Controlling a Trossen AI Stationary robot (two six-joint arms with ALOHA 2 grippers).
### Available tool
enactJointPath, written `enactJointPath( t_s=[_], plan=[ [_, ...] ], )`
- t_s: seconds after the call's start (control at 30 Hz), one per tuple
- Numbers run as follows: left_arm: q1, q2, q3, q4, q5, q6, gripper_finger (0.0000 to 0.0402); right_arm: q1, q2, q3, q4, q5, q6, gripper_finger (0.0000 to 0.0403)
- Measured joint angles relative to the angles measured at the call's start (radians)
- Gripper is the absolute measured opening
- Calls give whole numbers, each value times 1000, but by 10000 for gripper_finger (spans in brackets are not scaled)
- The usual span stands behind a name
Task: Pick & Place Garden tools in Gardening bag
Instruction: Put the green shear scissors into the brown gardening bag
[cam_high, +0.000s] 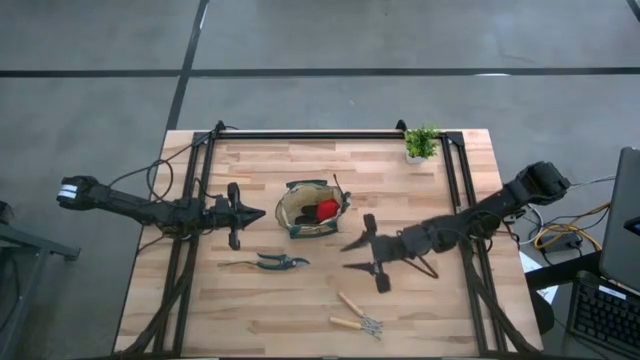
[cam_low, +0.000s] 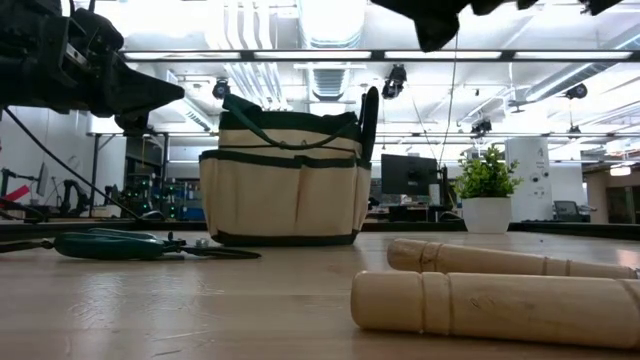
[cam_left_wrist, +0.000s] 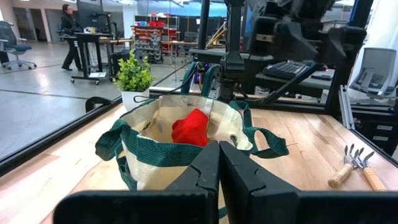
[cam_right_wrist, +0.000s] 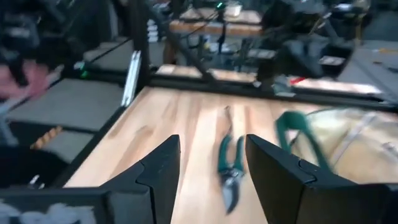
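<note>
The tan gardening bag (cam_high: 312, 208) with green trim stands upright mid-table, a red item (cam_high: 327, 209) inside it; it also shows in the left wrist view (cam_left_wrist: 186, 146) and the low view (cam_low: 285, 180). My left gripper (cam_high: 255, 213) is shut and empty, hovering just left of the bag (cam_left_wrist: 219, 168). My right gripper (cam_high: 348, 250) is open and empty, above the table to the bag's near right (cam_right_wrist: 211, 146). Teal-handled pruning shears (cam_high: 268, 263) lie flat left of it (cam_right_wrist: 230, 168). Two wooden-handled tools (cam_high: 358, 315) lie near the front edge.
A small potted plant (cam_high: 421, 143) stands at the far right corner. Black frame rails (cam_high: 200, 200) run along the left, far and right sides of the table. Bare wood lies between the shears and the wooden-handled tools (cam_low: 500, 300).
</note>
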Motion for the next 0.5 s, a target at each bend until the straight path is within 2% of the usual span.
enactJointPath(
  t_s=[0.37, 0.5],
  plan=[
    [1, 0, 0, 45, -4, -3, 12, 14, 0, -16, -90, 4, 103, 160],
    [0, 0, 0, 47, 12, -221, 12, 14, 1, -21, -90, 34, 105, 154]
  ],
)
